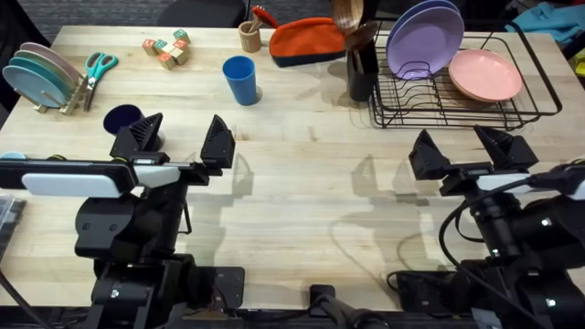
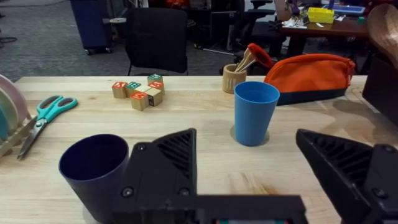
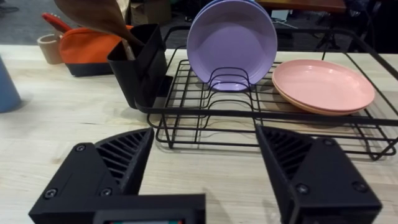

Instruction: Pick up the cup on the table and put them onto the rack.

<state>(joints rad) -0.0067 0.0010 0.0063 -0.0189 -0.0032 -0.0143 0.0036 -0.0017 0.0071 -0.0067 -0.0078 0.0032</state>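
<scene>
Pale wooden table (image 1: 302, 183) is seen across the overhead view, planks joined in long strips, grain running lengthwise, soft shadows cast on it. Beyond the far edge, grey carpeted floor (image 2: 50, 43) is seen in the left wrist view. A black office chair (image 2: 157, 40) is placed just behind the table, its back facing the table. A dark blue bin (image 2: 93, 25) is set farther off on the carpet, near the chair. A second wooden desk (image 2: 317, 28) is seen at the rear, cluttered, with a yellow box (image 2: 320, 14) on top. Further dark chairs are grouped near it. No walls or windows can be made out. Lighting is even.
</scene>
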